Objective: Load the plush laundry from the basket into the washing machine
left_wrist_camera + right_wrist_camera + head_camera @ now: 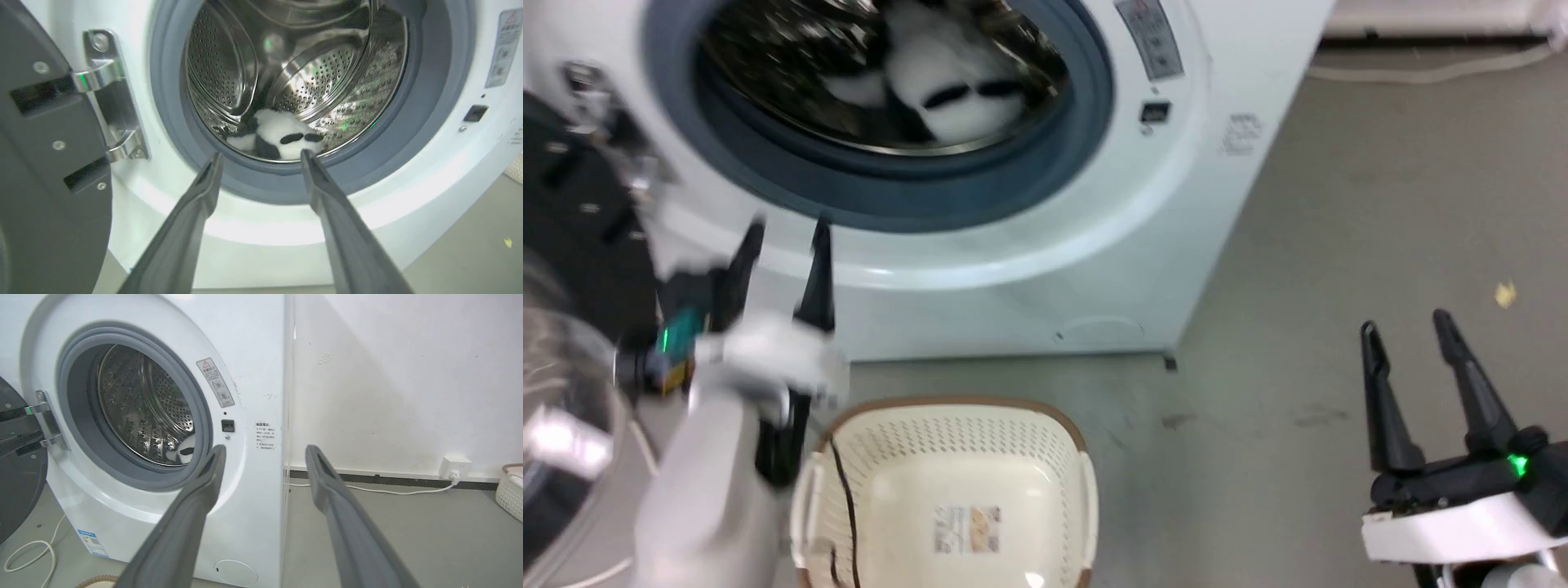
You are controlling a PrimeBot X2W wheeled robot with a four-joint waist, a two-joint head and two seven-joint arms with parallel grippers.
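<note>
There's your toy (956,90), lying low in the steel drum (229,73), white fluff and two black patches facing out. It's well inside the grey seal (890,196) of the washing machine (1111,269). The basket (947,437) on the floor (1339,245) in front shows its bottom label and no toy, so I'd call the loading done.

Your left gripper (788,224) hangs just outside the opening, below the seal's lower edge. Its fingers are spread wide and hold nothing, and the toy lies straight ahead, beyond the tips. Your right gripper (1405,321) sits well off to the right, also wide apart and empty.

If anything's left, it's the door (49,183). It stands swung open on its hinge (110,94) just left of your left gripper, so that arm is far nearer.
</note>
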